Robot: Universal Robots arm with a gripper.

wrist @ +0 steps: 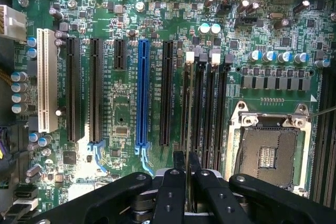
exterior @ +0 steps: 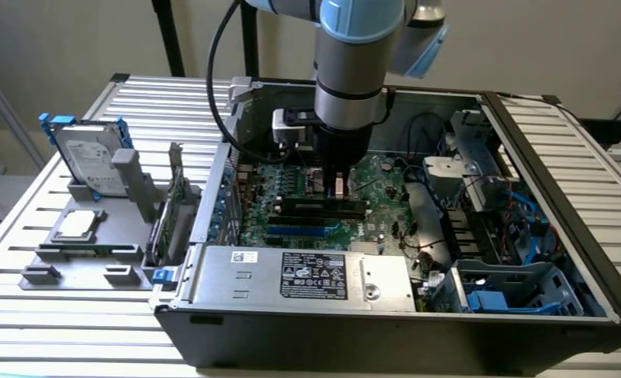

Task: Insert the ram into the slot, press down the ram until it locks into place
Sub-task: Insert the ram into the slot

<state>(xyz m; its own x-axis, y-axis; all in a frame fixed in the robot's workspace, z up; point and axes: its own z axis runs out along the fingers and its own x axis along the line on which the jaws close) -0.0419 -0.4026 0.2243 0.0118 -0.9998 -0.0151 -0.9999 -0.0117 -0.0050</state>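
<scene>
My gripper (wrist: 187,156) reaches down into the open computer case (exterior: 563,157) over the green motherboard (wrist: 121,108). Its two black fingers (wrist: 179,167) stand close together, shut on the ram (wrist: 189,109). The ram shows edge-on as a thin strip running away from the fingers. It lies along the slot (wrist: 185,98), the end one of several parallel black sockets, on the side of the long blue slot (wrist: 142,93). I cannot tell whether the ram is seated in it. In the exterior view the gripper (exterior: 337,179) hangs just above the dark slots (exterior: 321,206).
A bare CPU socket (wrist: 268,150) lies beside the memory slots. A silver power supply (exterior: 300,272) fills the case's front, and a drive cage with blue cables (exterior: 511,291) sits at the exterior view's right. A hard drive (exterior: 84,157) stands on a grey holder outside the case.
</scene>
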